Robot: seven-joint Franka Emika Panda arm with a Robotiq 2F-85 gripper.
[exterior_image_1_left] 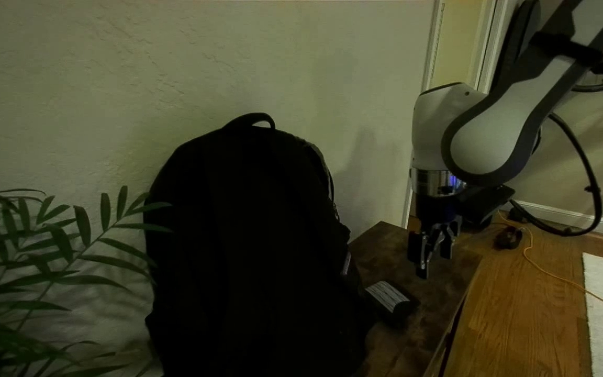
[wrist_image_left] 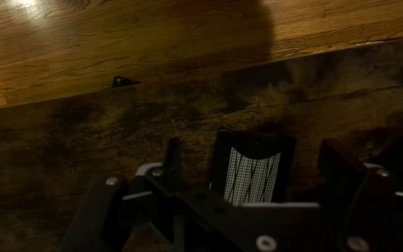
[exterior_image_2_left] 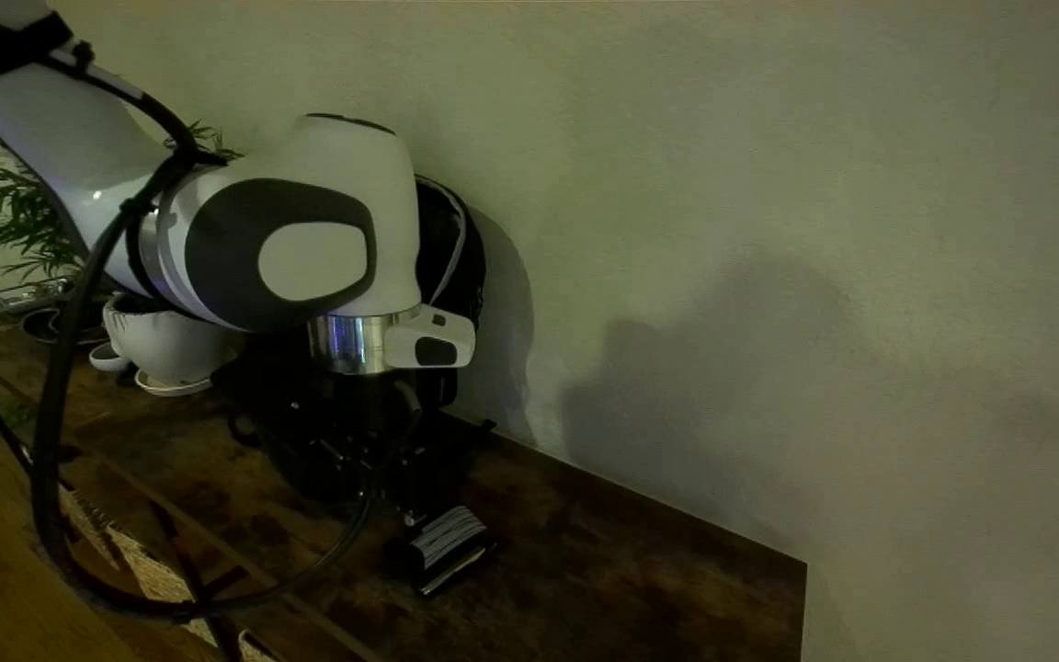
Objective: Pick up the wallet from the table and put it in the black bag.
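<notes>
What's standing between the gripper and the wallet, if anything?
Nothing visible. The wrist view shows the wallet framed by the open gripper, with no object between them. In an exterior view, the black bag stands beside the wallet, so clearance on that side may be tight.

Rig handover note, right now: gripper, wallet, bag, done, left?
Gripper: open, empty, above the brown table; wrist view frames the black wallet between its spread jaws.
Wallet: on the table, beside the black backpack.
Done: no grasp yet.
Left: likely lower, grip, lift, put wallet in backpack. I can't make out its opening; check first.
</notes>
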